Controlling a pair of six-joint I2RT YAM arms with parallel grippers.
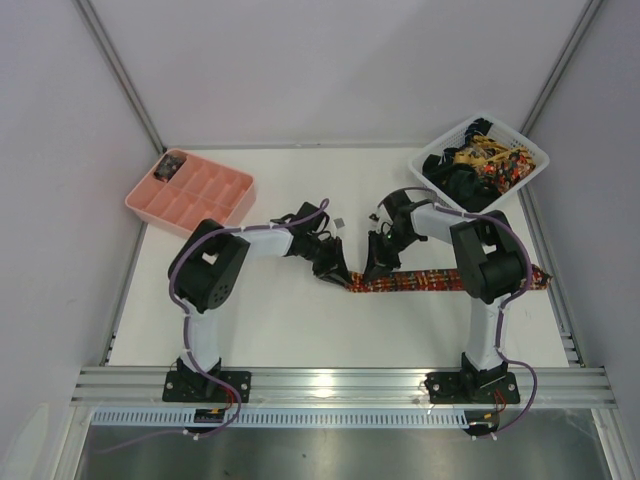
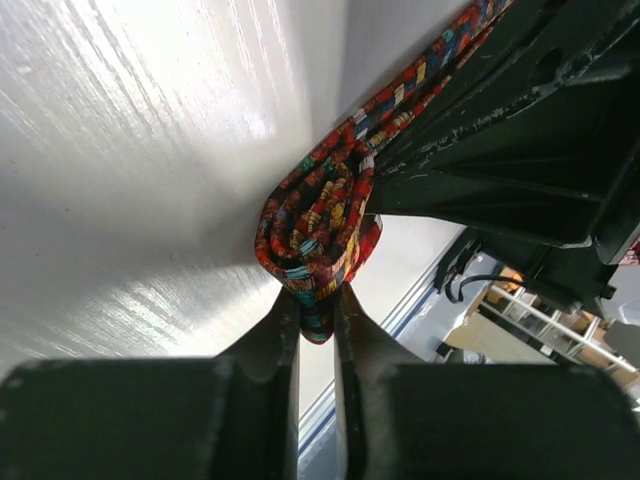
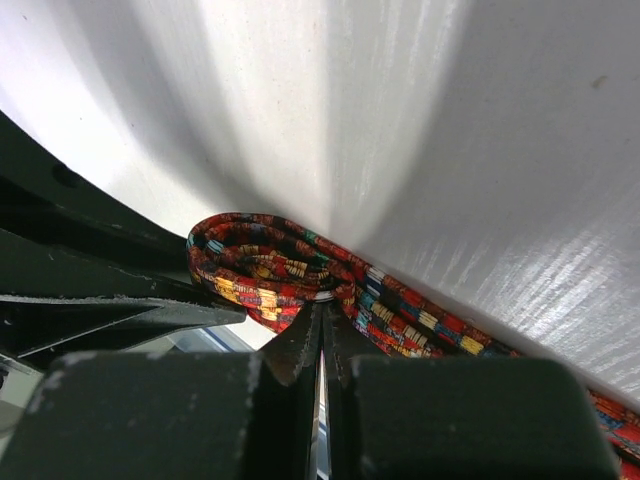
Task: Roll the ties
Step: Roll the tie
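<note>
A tie [image 1: 440,279] with a busy red, yellow and black pattern lies flat across the table, running right past the right arm. Its left end is coiled into a small roll [image 2: 315,225], which also shows in the right wrist view [image 3: 260,260]. My left gripper [image 1: 335,268] is shut on the roll's edge, with fabric pinched between its fingertips [image 2: 317,312]. My right gripper [image 1: 378,262] faces it from the other side. Its jaws are closed, nipping the roll's inner layer at the tips [image 3: 322,303]. More ties [image 1: 480,165] lie heaped in the basket.
A white lattice basket [image 1: 515,130] stands at the back right. A pink compartment tray [image 1: 140,200] stands at the back left with a small dark bundle [image 1: 170,166] in its far corner. The two grippers nearly touch; the right one fills the left wrist view's upper right [image 2: 500,130].
</note>
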